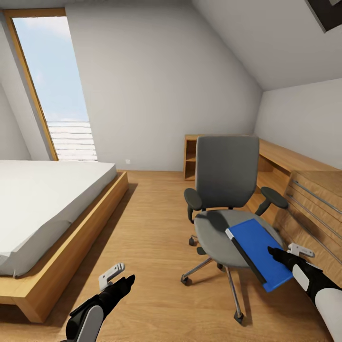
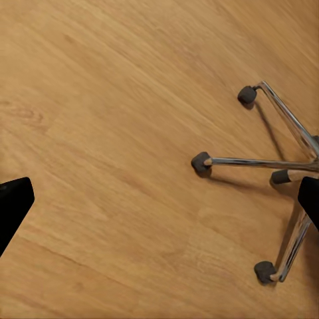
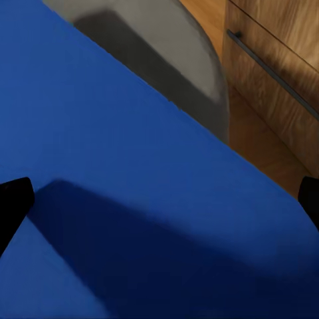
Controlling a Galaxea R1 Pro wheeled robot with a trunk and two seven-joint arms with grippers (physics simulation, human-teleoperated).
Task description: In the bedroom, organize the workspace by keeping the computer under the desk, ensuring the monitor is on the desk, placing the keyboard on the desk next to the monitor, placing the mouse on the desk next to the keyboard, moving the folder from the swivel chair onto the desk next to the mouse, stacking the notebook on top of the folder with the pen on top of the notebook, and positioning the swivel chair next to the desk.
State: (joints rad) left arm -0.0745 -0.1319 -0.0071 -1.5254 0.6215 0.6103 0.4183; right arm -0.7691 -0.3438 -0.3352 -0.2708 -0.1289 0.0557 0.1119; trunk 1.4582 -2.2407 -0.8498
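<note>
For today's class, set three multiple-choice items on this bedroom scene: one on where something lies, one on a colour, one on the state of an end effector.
1. Where does the folder lie?
A. on the bed
B. on the seat of the swivel chair, overhanging its front edge
C. on the floor

2. What colour is the folder's cover?
A. bright blue
B. red
C. green

3. How does the right end effector stand?
A. shut on the chair's armrest
B. resting on the bed
C. open, over the folder

Answers:
1 B: in the head view the folder rests on the grey seat with its near corner past the edge.
2 A: the cover is blue in the head view and the right wrist view.
3 C: the right wrist view has the two fingertips wide apart with the blue cover between them.
</note>
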